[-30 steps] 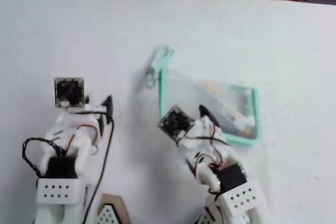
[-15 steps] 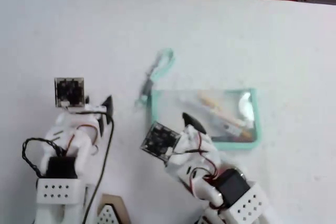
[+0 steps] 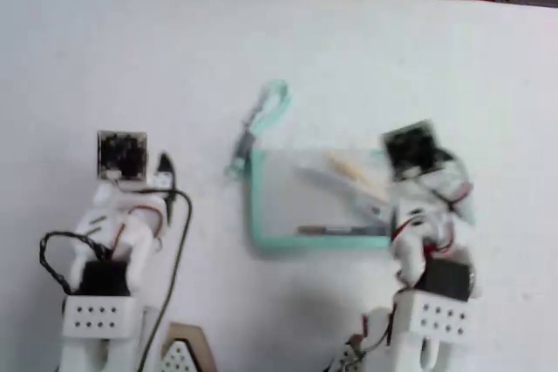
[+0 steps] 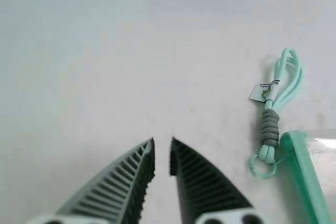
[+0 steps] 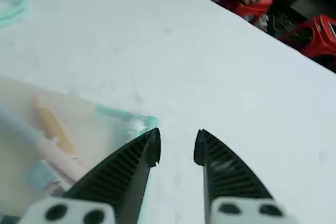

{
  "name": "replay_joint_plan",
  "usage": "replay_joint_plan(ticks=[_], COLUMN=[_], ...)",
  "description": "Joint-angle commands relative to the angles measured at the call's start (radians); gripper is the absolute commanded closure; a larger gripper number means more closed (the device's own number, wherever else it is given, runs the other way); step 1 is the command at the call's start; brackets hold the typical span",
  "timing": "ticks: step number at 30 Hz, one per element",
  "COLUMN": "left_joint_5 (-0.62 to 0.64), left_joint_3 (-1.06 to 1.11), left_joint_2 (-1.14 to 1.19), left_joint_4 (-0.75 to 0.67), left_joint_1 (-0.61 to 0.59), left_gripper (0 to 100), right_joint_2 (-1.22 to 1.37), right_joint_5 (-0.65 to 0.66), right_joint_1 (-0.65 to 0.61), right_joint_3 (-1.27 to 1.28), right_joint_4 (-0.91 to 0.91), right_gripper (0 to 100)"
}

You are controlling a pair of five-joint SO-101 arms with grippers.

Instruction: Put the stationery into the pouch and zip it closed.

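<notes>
One pouch (image 3: pixel 288 206) left to zip shut
Pens (image 3: pixel 349 176) lie inside the pouch mid-table, so zipping looks next. Right gripper (image 5: pixel 176 145) sits at its corner, fingers apart, holding nothing; it must pull the pouch shut. Left gripper (image 4: pixel 161 141), fingers barely apart, holds nothing. Strap tag (image 4: pixel 259 93) is too small to read

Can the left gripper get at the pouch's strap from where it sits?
Probably yes. Only bare table lies between the left gripper and the strap, and the right gripper hovers at the other end of the pouch.
</notes>
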Motion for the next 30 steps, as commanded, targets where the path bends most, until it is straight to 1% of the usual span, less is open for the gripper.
replay_joint_plan(ticks=[1, 3, 9, 12, 15, 18, 20, 25, 30], left_joint_5=[-0.009, -0.009, -0.011, -0.011, -0.011, -0.011, -0.011, -0.011, -0.011], left_joint_3=[-0.003, -0.002, -0.003, -0.006, -0.003, -0.003, -0.003, -0.003, -0.005], left_joint_2=[-0.008, -0.008, -0.005, -0.005, -0.005, -0.005, -0.007, -0.007, -0.007], left_joint_4=[-0.026, -0.026, -0.006, 0.0, -0.005, -0.005, -0.005, -0.005, -0.005], left_joint_1=[0.01, 0.013, 0.015, 0.015, 0.015, 0.015, 0.015, 0.015, 0.015], left_gripper=[98, 98, 98, 98, 98, 98, 98, 98, 98], right_joint_2=[0.2, 0.337, 0.786, 0.984, 1.132, 1.225, 1.26, 1.277, 1.273], right_joint_5=[0.028, 0.014, -0.092, -0.091, -0.072, 0.058, 0.121, 0.143, 0.143], right_joint_1=[0.081, 0.093, 0.168, 0.182, 0.197, 0.189, 0.18, 0.148, 0.041], right_joint_3=[-0.023, -0.069, -0.347, -0.462, -0.551, -0.595, -0.6, -0.597, -0.612], right_joint_4=[-0.104, -0.127, -0.088, -0.025, 0.025, 0.079, 0.087, 0.102, 0.174], right_gripper=[96.7, 94.0, 93.7, 93.8, 98.8, 98.3, 98.1, 98.1, 98.1])
